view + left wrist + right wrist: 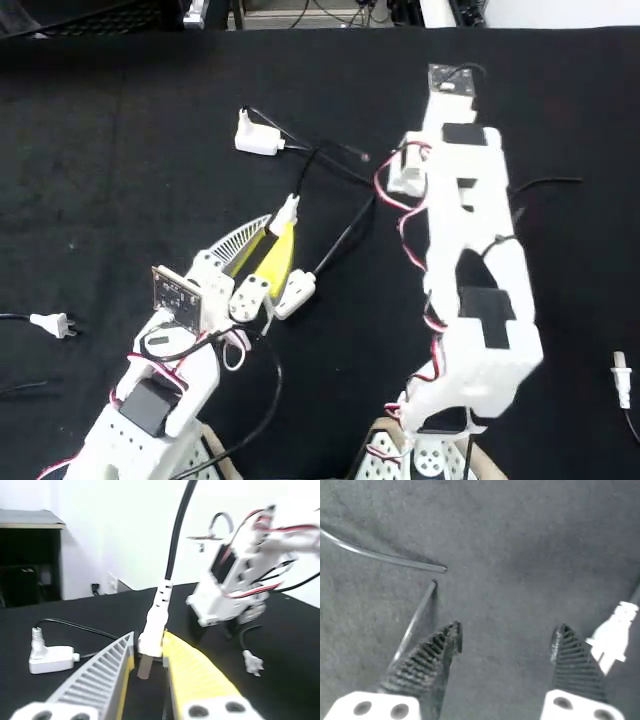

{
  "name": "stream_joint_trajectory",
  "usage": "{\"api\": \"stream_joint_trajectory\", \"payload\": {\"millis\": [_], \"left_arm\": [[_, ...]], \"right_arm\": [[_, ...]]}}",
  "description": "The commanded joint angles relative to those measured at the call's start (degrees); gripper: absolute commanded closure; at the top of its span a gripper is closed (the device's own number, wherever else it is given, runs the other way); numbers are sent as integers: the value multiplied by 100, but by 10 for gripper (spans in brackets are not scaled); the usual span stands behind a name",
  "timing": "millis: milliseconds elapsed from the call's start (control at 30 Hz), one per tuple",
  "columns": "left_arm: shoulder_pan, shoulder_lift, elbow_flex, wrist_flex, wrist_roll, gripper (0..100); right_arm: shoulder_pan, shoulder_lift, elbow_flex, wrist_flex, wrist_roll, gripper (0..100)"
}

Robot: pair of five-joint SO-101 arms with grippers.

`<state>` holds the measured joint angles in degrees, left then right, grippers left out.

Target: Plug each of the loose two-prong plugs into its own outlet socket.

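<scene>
My left gripper (282, 222) (149, 640), with one ribbed white finger and one yellow finger, is shut on a white two-prong plug (289, 210) (152, 637) whose black cable rises away from it. A white outlet socket (257, 140) (50, 658) lies beyond it on the black table. A second white socket (295, 293) rests beside the left wrist. My right gripper (508, 630) hangs open over bare table, close to two cable ends (439, 576) and a white plug (614, 636). Loose plugs lie at the far left (51, 323) and far right (621, 375).
The right arm (470, 260) stretches across the table's right half, and it stands behind the held plug in the left wrist view (235, 585). Another small plug (252, 662) lies near its gripper. Black cables (340, 235) cross the middle of the table.
</scene>
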<state>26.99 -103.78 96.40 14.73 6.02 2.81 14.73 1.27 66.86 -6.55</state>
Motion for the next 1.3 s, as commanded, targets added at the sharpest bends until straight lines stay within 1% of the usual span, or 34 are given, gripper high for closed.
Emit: {"api": "stream_joint_trajectory", "payload": {"millis": [0, 133, 200, 400, 500, 633, 900, 1000, 1067, 1200, 1267], "left_arm": [[277, -44, 101, 387, 123, 972], [409, -44, 101, 677, 123, 972], [409, -44, 101, 703, 123, 972], [374, -44, 101, 712, 123, 972], [374, -44, 101, 712, 123, 972], [374, -44, 101, 712, 114, 971], [374, -35, 101, 756, 114, 971], [374, -35, 101, 941, 114, 971], [365, -35, 101, 914, 114, 971], [347, -35, 101, 905, 114, 971], [198, -35, 101, 888, 114, 971]], "right_arm": [[-475, 242, -312, -97, -114, 710], [-853, 286, -426, -62, -123, 714], [-958, 286, -462, -53, -123, 750], [-1011, 286, -743, -53, -123, 986], [-1029, 286, -734, -53, -123, 966], [-1160, 277, -769, 141, -132, 987], [-2022, 277, -1429, 1196, -97, 986], [-2075, 277, -1437, 1248, -97, 986], [-2084, 277, -1429, 1319, -105, 986], [-2145, 224, -1666, 1916, -97, 986], [-2207, 136, -1763, 2207, -88, 986]]}}
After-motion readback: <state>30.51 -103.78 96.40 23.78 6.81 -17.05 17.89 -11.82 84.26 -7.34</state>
